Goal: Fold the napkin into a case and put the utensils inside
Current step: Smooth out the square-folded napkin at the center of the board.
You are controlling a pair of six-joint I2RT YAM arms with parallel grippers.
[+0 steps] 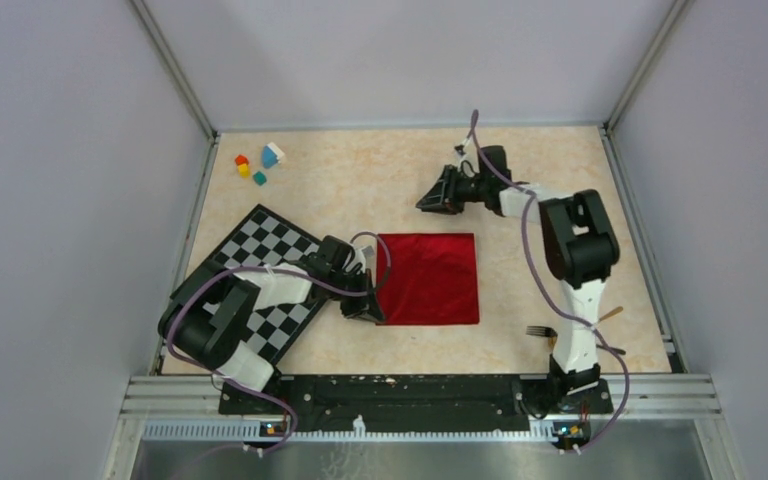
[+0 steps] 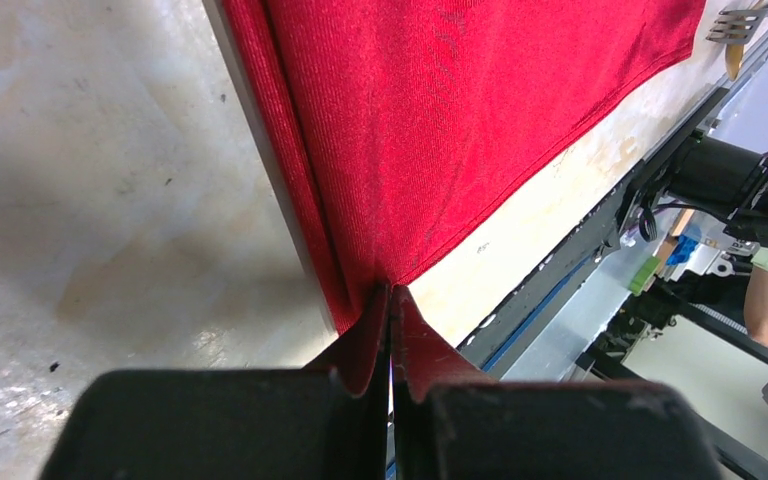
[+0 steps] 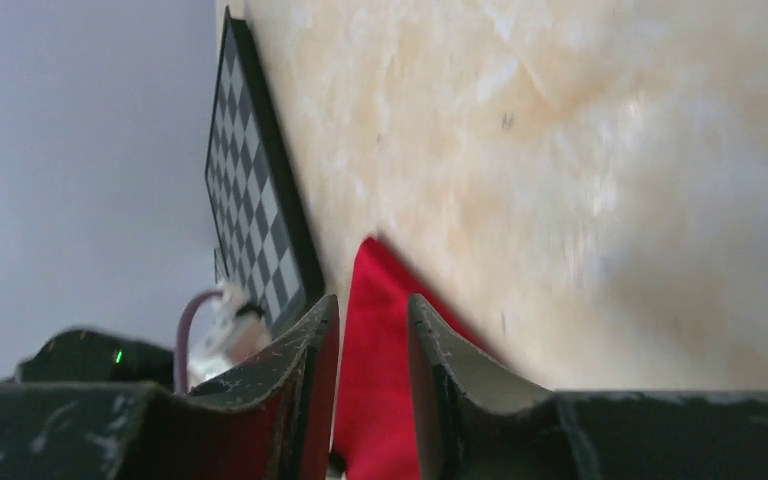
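far left: checkered mat under the left arm. left gripper clamped shut on the near-left corner of the napkin. Cloth flat, roughly square, mid-table, left edge doubled into a narrow fold. right gripper jaws apart, empty, past the far edge. Open table beyond and to the right. fork by the right base.

The napkin is plain bright red, right of the black-and-white checkered mat. The table is marbled beige. Far left, the blocks are red, yellow, teal and blue-white.

1 ea napkin, fork, mat, 4 blks
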